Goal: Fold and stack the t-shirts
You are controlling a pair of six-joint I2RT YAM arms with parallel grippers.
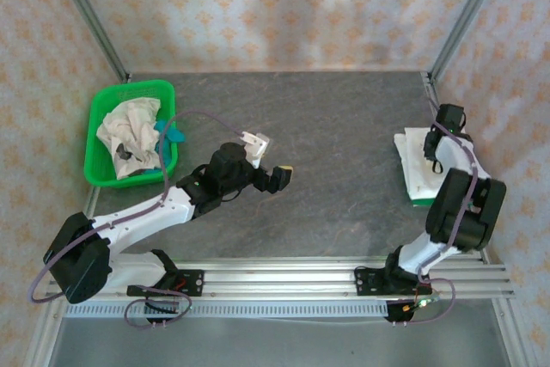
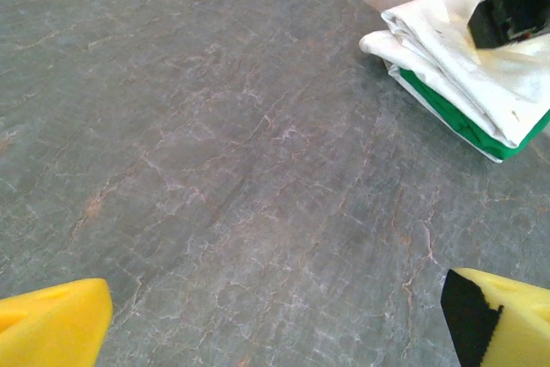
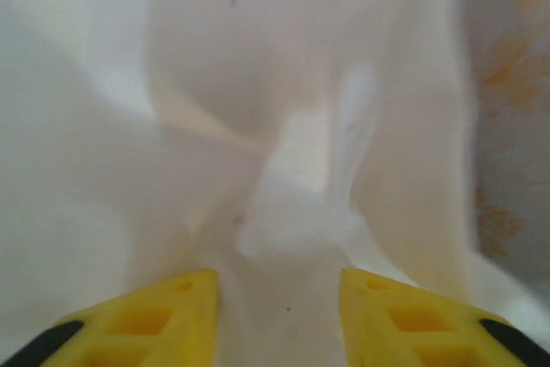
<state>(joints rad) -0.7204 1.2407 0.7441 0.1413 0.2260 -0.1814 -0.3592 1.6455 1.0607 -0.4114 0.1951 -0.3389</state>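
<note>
A folded stack of cream t-shirts (image 1: 415,165) lies at the table's right edge, with a green layer (image 2: 447,113) showing near its bottom. My right gripper (image 1: 434,152) points down onto this stack. Its yellow fingers (image 3: 155,324) stand partly apart, with rumpled white cloth (image 3: 284,212) under and between them. More t-shirts sit crumpled in the green basket (image 1: 129,90): a cream one (image 1: 129,131) with a dark print, and a teal one (image 1: 172,135) hanging over the rim. My left gripper (image 1: 273,159) hovers wide open over bare table, holding nothing.
The dark marbled tabletop (image 1: 335,126) stretches between the basket on the left and the stack on the right. Metal frame posts (image 1: 86,15) rise at the back corners. Patterned walls close in the back and sides.
</note>
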